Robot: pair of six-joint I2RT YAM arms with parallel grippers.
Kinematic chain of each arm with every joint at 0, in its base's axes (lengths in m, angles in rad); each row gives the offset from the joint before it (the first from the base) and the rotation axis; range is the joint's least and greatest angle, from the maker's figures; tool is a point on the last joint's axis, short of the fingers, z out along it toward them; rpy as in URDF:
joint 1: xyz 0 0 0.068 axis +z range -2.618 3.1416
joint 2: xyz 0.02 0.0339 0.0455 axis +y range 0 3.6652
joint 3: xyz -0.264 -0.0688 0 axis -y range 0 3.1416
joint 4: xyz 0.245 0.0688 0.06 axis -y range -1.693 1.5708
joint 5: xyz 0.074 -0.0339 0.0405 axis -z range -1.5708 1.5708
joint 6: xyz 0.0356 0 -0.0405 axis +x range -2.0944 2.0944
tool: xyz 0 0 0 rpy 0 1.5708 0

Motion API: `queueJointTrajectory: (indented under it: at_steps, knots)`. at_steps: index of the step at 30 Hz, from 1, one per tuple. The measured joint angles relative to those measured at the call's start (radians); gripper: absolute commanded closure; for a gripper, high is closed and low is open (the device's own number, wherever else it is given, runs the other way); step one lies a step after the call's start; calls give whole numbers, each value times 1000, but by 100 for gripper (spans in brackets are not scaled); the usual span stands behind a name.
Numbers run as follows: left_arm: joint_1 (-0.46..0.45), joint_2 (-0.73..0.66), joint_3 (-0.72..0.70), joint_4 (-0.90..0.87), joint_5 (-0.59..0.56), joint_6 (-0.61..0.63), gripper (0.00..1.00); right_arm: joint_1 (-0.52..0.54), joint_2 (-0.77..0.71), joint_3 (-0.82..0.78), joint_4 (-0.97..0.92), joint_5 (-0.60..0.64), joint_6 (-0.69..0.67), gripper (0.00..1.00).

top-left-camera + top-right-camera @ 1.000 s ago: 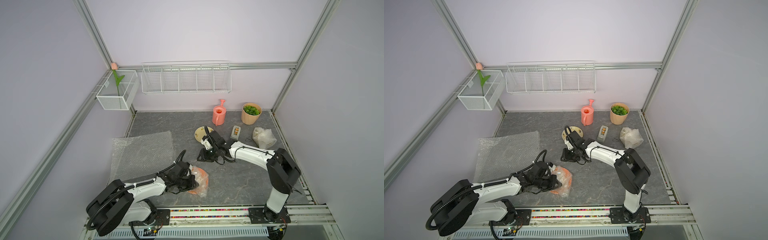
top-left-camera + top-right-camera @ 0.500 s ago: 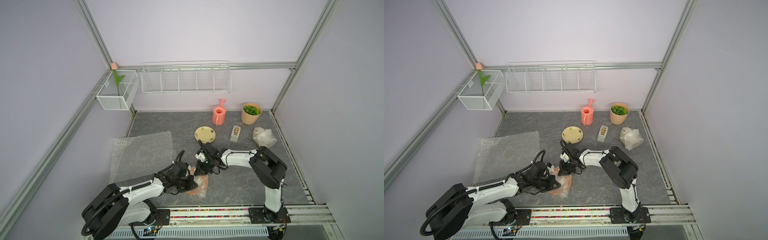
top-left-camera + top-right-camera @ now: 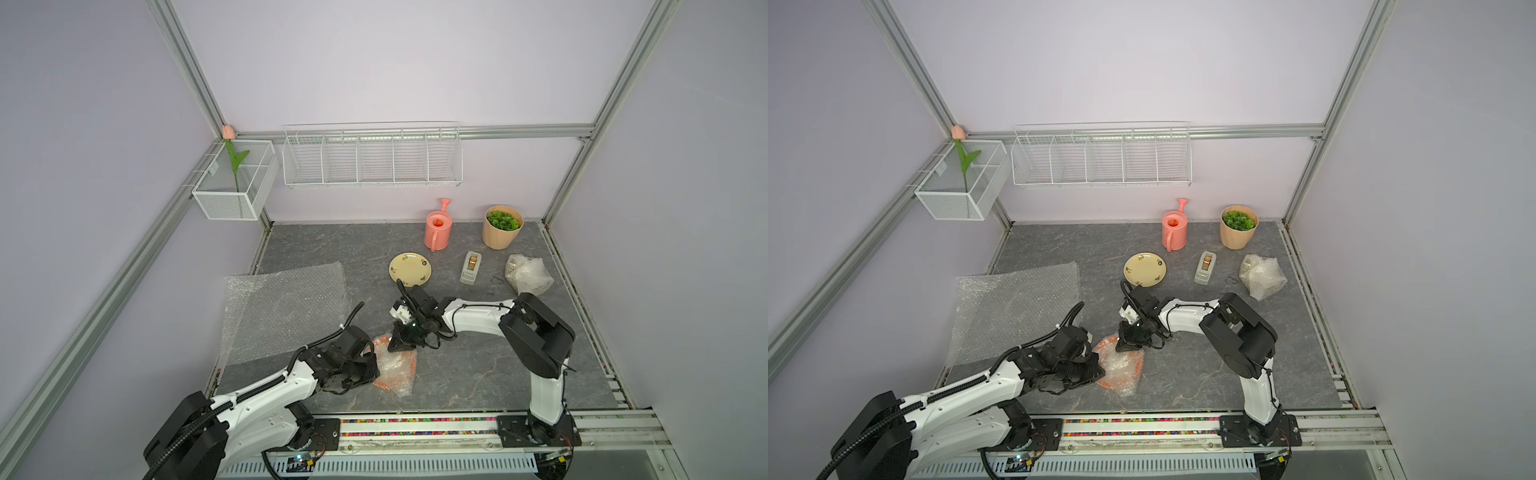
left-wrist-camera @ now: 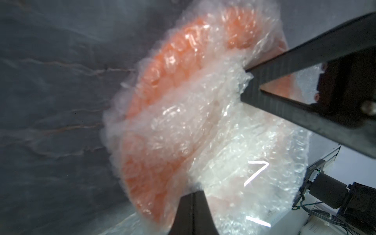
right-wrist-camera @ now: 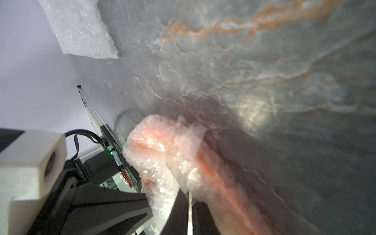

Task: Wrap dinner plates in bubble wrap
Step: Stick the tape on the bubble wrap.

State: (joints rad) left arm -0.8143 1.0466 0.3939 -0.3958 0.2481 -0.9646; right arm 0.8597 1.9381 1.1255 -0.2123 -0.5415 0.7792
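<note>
An orange dinner plate (image 3: 397, 368) (image 3: 1120, 365) lies near the table's front, swathed in crumpled bubble wrap (image 4: 203, 126) (image 5: 162, 154). My left gripper (image 3: 372, 365) (image 4: 193, 196) is at its left side, jaws shut on nothing. My right gripper (image 3: 398, 343) (image 5: 188, 194) comes in from the far side, its jaws pinched on a thin flap of the same wrap. A cream plate (image 3: 409, 269) (image 3: 1144, 269) with small motifs lies bare behind them. A flat sheet of bubble wrap (image 3: 284, 311) (image 3: 1015, 309) is spread at the left.
A crumpled bundle of bubble wrap (image 3: 528, 275) sits at the far right. A grey tape dispenser (image 3: 471, 268), pink watering can (image 3: 437, 230) and plant pot (image 3: 501, 226) stand along the back. Wire baskets (image 3: 372, 158) hang on the walls.
My right gripper has come forward from beside the cream plate to the orange bundle and closed on its wrap. The left gripper has stayed shut.
</note>
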Motion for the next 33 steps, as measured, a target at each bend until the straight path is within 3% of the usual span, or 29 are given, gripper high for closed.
queueJointTrajectory:
  at_steps: [3, 12, 19, 33]
  knots:
    - [0, 32, -1, 18, -5, -11, 100, 12, -41, 0, -48, 13, -5, 78]
    - [3, 100, 15, 68, 22, -15, 100, 91, -165, -23, -109, 24, 6, 78]
    - [3, 132, 26, 93, 39, -14, 100, 109, -79, -76, -97, 33, 14, 86]
    - [4, 175, 42, 123, 64, -15, 100, 176, -197, -99, -118, 52, 15, 91]
